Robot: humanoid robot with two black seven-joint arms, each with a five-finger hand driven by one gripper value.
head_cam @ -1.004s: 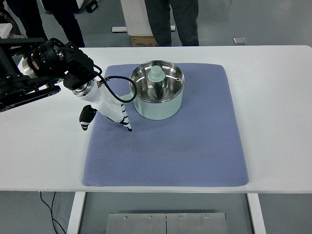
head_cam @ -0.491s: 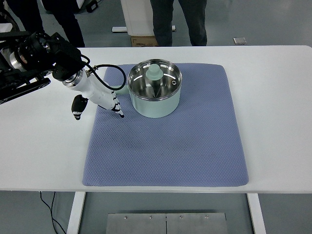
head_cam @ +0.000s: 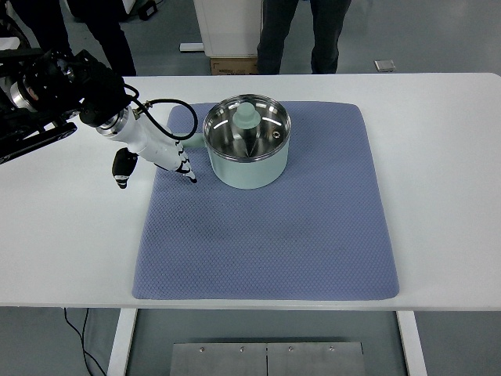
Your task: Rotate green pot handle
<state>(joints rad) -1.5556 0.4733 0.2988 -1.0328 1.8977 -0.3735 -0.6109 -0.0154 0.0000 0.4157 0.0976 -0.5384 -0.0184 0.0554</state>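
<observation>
One pot (head_cam: 246,160), pale green outside and shiny steel inside, upper centre of the frame, on a blue-grey mat (head_cam: 266,235) spread over the white tabletop (head_cam: 446,157). On top of the pot, a pale green knob (head_cam: 246,119) on a clear glass lid. On the pot's left side, a short green handle (head_cam: 192,143) pointing left, partly hidden behind the hand. One black arm in from the left edge, ending in a white hand (head_cam: 156,153) at upper left, just beside the handle; fingers (head_cam: 185,170) straight and loosely together, pointing down and right, tips near the mat, holding nothing. Contact between hand and handle: cannot tell. Along the top edge, legs of standing people (head_cam: 293,35).
</observation>
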